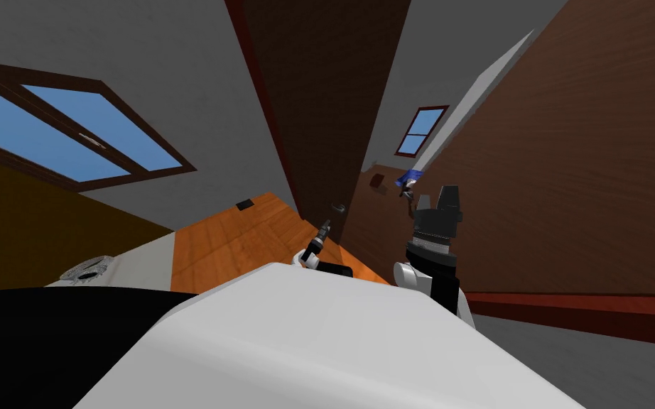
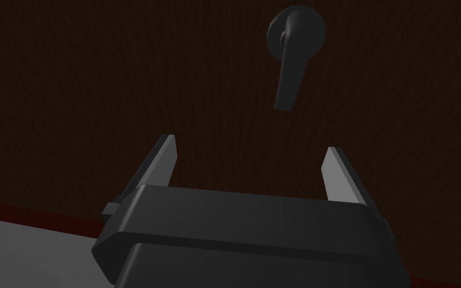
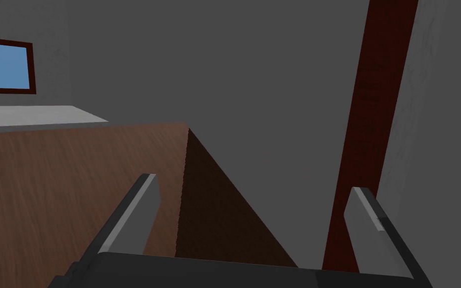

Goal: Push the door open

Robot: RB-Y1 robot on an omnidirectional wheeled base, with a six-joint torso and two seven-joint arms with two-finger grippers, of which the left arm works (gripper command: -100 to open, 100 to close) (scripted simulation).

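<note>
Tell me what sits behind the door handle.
Behind the dark lever handle lies only the dark brown door panel. Only part of the room beyond the door is covered by it. The open left gripper points at it.

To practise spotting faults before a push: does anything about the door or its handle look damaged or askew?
Nothing stands out. The door is unmarked, its handle whole, with the open left gripper facing it.

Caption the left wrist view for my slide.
Open left gripper facing the dark door, lever handle ahead.
</note>
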